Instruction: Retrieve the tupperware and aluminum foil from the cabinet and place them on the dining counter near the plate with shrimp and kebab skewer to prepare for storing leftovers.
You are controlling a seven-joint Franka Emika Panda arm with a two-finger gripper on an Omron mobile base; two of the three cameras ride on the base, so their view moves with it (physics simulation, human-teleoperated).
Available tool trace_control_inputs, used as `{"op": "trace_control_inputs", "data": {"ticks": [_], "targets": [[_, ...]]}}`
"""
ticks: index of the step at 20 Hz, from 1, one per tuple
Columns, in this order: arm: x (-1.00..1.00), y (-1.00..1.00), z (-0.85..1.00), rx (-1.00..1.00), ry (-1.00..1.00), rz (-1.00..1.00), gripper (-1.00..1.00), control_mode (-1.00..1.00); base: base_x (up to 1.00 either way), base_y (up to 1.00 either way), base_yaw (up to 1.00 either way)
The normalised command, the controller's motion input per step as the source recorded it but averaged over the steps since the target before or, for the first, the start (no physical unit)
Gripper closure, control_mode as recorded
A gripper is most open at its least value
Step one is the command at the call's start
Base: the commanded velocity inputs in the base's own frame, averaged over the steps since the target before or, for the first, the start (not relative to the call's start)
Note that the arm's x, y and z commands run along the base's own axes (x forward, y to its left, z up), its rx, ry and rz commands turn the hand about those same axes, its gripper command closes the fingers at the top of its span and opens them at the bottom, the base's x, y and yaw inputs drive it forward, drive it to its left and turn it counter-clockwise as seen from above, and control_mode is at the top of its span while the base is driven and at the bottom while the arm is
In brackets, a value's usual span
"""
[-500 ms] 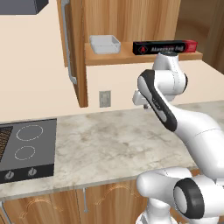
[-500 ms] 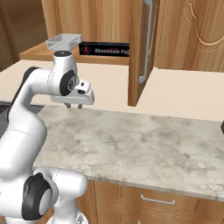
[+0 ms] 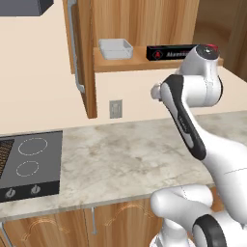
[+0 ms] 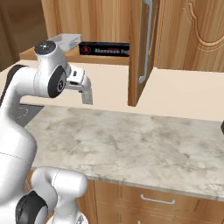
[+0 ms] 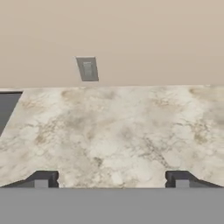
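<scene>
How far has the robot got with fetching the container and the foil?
Done: the cabinet door stands open. In hand: nothing yet; the gripper is open and empty above the marbled worktop, below the shelf. Left: the tupperware and aluminum foil both sit on the cabinet shelf, so each has to be grasped and carried to the dining counter.

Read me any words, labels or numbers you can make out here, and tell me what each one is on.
"Aluminum Fo...": white lettering on the side of the aluminum foil box on the cabinet shelf; its end is hidden behind the open door. A red logo precedes it, too small to read.
Cooktop knobs: no readable marks.
</scene>
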Motion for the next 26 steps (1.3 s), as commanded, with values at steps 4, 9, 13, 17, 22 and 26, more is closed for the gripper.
{"op": "trace_control_inputs", "data": {"ticks": [4, 9, 13, 17, 22, 26], "targets": [[0.08, 0.08, 0.96, 0.0, -0.4, -0.26, -1.0, -1.0, 0.0, 0.0, 0.0], [0.27, 0.13, 0.67, 0.0, -0.5, -0.3, -1.0, -1.0, 0.0, 0.0, 0.0], [0.59, 0.0, 0.43, 0.09, -0.43, -0.3, -1.0, -1.0, 0.0, 0.0, 0.0], [0.79, -0.04, 0.07, 0.2, -0.2, -0.25, -1.0, -1.0, 0.0, 0.0, 0.0], [0.26, -0.08, 0.81, 0.18, -0.04, -0.23, -1.0, -1.0, 0.0, 0.0, 0.0], [0.02, -0.06, 0.86, 0.16, 0.02, -0.15, -1.0, -1.0, 0.0, 0.0, 0.0]]}}
